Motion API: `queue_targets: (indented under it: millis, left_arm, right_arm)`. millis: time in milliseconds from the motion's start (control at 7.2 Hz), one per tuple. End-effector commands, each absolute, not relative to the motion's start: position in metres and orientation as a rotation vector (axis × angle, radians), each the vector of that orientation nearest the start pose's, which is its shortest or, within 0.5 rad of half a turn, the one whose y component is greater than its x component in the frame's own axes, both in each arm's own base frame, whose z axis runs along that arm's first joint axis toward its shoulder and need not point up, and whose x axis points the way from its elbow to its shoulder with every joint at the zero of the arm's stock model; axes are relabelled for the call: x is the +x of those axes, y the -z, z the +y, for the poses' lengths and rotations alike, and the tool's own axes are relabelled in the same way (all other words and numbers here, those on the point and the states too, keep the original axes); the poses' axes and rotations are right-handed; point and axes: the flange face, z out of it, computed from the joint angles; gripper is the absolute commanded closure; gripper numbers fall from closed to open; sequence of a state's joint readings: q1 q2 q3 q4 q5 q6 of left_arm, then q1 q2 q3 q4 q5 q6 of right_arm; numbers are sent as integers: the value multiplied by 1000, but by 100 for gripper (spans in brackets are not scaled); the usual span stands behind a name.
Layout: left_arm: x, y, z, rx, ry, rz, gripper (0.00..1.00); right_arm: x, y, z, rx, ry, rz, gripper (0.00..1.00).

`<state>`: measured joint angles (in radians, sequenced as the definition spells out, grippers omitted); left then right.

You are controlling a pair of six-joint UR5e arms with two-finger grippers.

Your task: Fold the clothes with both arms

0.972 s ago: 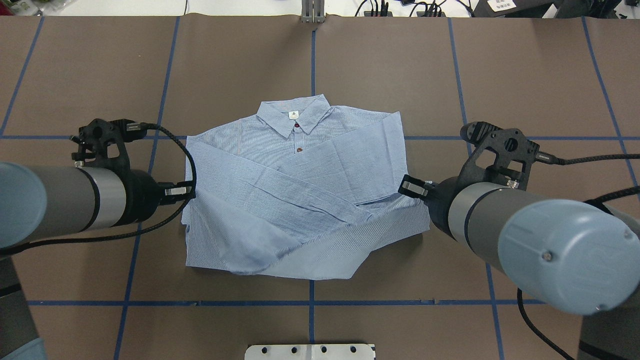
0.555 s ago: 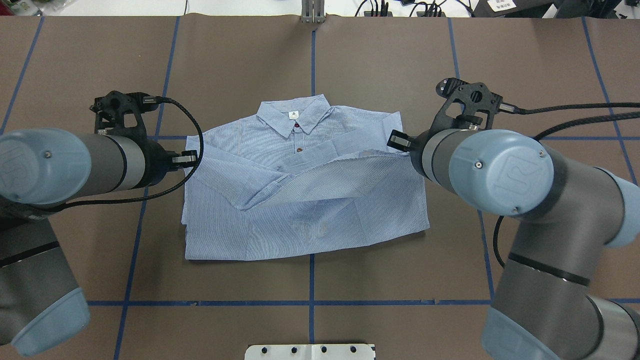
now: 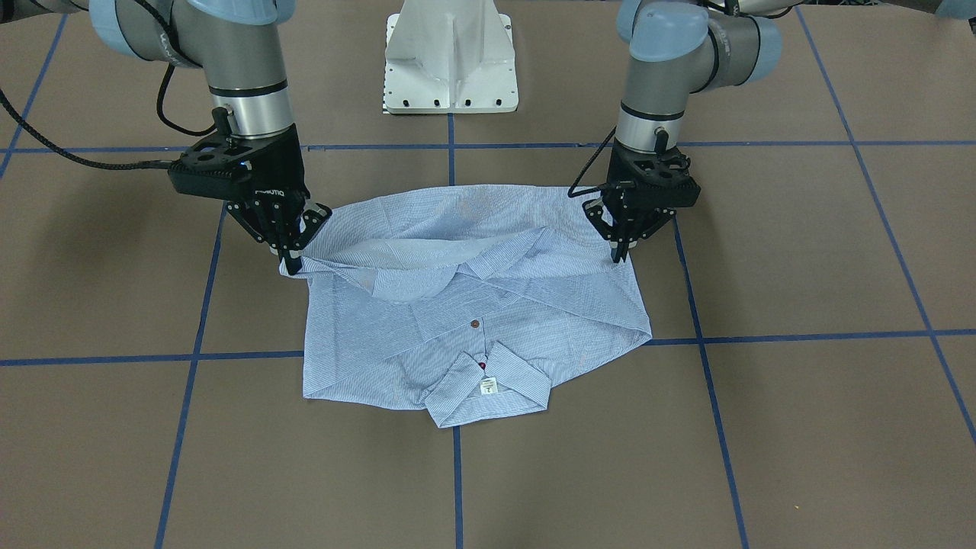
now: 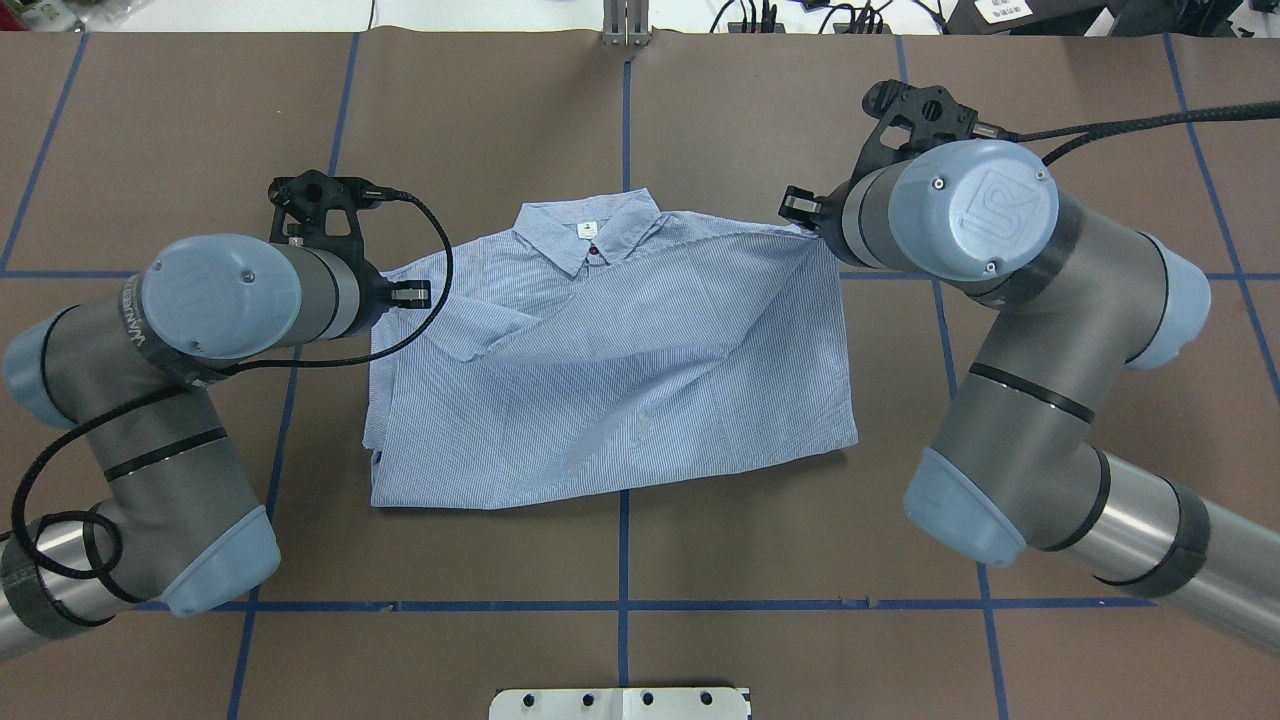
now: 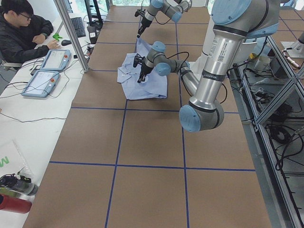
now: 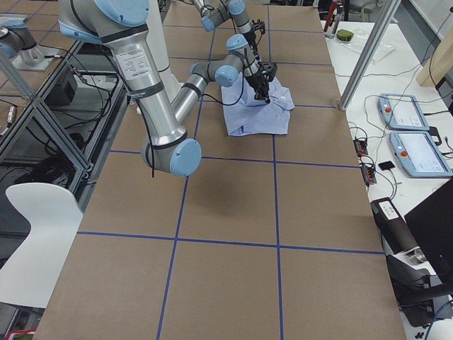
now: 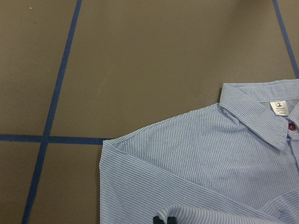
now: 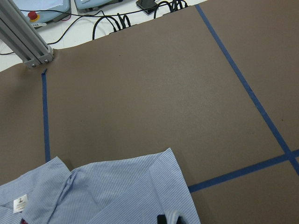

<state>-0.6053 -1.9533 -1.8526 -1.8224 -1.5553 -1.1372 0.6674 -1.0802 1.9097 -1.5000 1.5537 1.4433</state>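
Item: the striped shirt (image 4: 620, 400) lies at the centre of the overhead view on the brown bench (image 4: 700, 120), with its collar (image 4: 630, 215) toward the top of the frame.

Progress: no sleeve projects from the outline, so the sleeve folds are judged complete. The bottom-to-top fold is in hand. The hem (image 3: 457, 200) is raised and carried over the body toward the collar. In the front-facing view it hangs as a slack sheet between the two hands and is not yet laid flat. One button (image 3: 474, 323) below the collar is uncovered there.

Hands: the left hand (image 3: 619, 252), right of centre in the front-facing view, has its fingers drawn together on one hem corner. The right hand (image 3: 291, 255), left of centre, is likewise pinched on the other corner. Both are judged to be gripping cloth.

Outstanding: lower the hem, release it and smooth it. Whether a further fold is required cannot be told.

Change: one second ago the hem was only just lifted, near the lower part of the overhead frame, with the crossed sleeves exposed. At 0.6 s ago the carried edge stood about mid-shirt. Both arms have since advanced up the frame, and the folded layer now hides part of the sleeves.
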Motion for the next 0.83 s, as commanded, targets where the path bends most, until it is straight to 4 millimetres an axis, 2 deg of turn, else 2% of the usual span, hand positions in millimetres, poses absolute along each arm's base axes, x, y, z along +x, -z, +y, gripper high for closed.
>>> queue_targets:
  millis: [0,139,278,694]
  left_arm:
    - [430,-330,-486,543,85,783,100]
    - [431,-340,-494,570,51,781,100]
    - [431,-342,-495,575,48,785,100]
    - [427,-341,-497,576,-12,789,100]
  right_arm:
    - [-401,-259,-523,363,-495,-876,100]
    - [-397,-271,-538,358,-463,-894,100]
    - [-396,-276,-542,356,-459,-898,100]
    - [-400,-274,-545,352,-450,-898,100]
